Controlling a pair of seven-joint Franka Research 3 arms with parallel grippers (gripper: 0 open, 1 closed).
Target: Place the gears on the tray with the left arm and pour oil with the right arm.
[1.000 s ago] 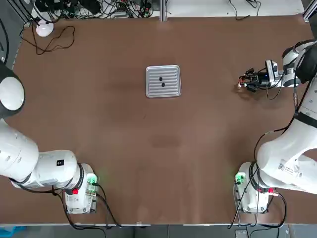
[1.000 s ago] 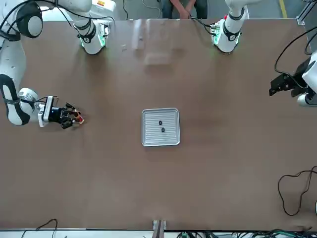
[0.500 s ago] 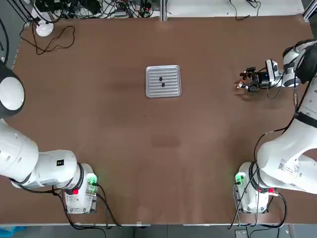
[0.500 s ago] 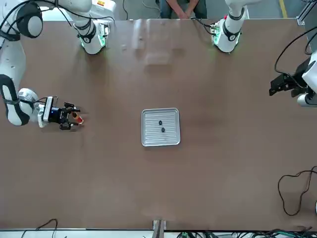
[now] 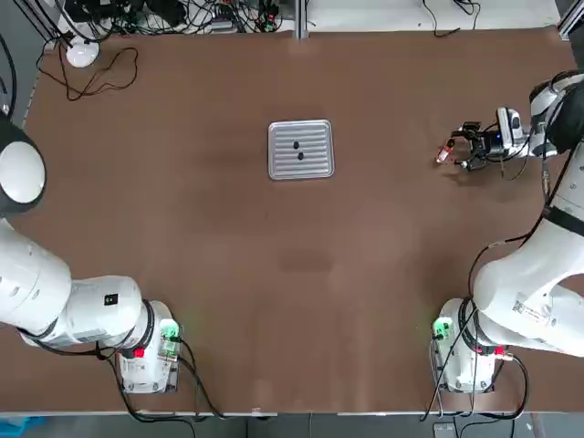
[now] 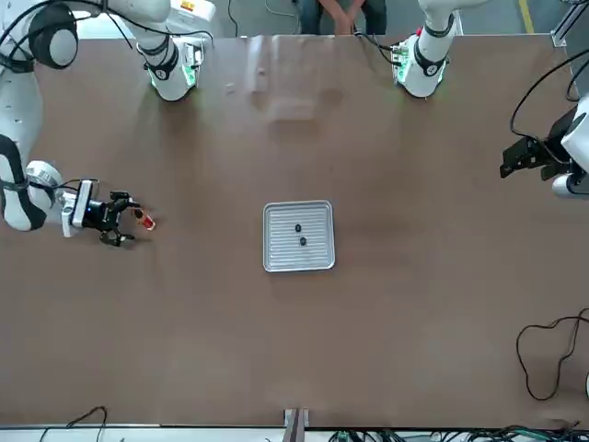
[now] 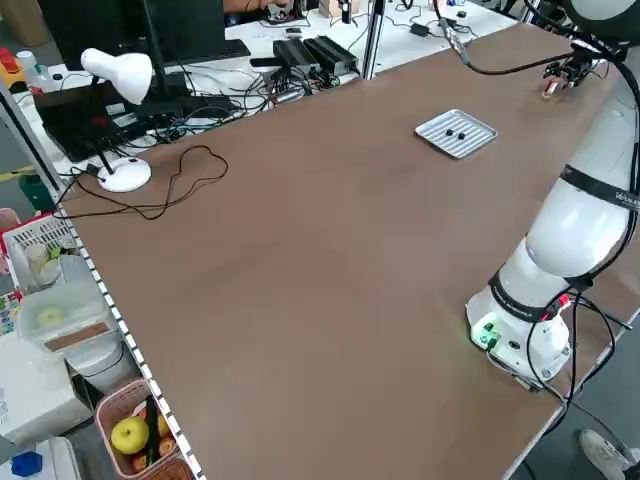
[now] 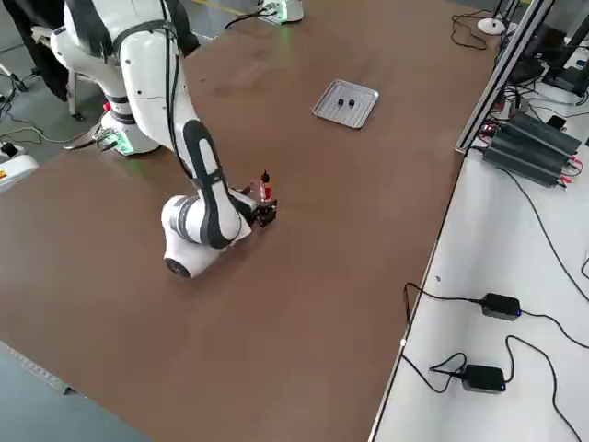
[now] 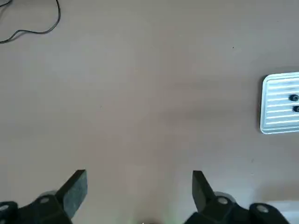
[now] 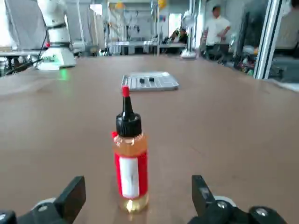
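No readable text on oil bottle (image 10: 129, 158): white label, red band, amber fluid, black cap, red tip. Upright on worktop (image 5: 182, 228), far right of tray (image 5: 301, 150) holding both gears (image 5: 297, 150). Right claw (image 5: 462, 146) wide, beside it, not gripping. Left claw (image 9: 139, 193) wide, empty.

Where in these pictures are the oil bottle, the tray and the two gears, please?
oil bottle (image 10: 129, 165): right wrist view, on its red and white label.
tray (image 5: 318, 165): top view, on a bare ribbed corner.
gears (image 5: 296, 144): top view, on the farther gear of the pair.
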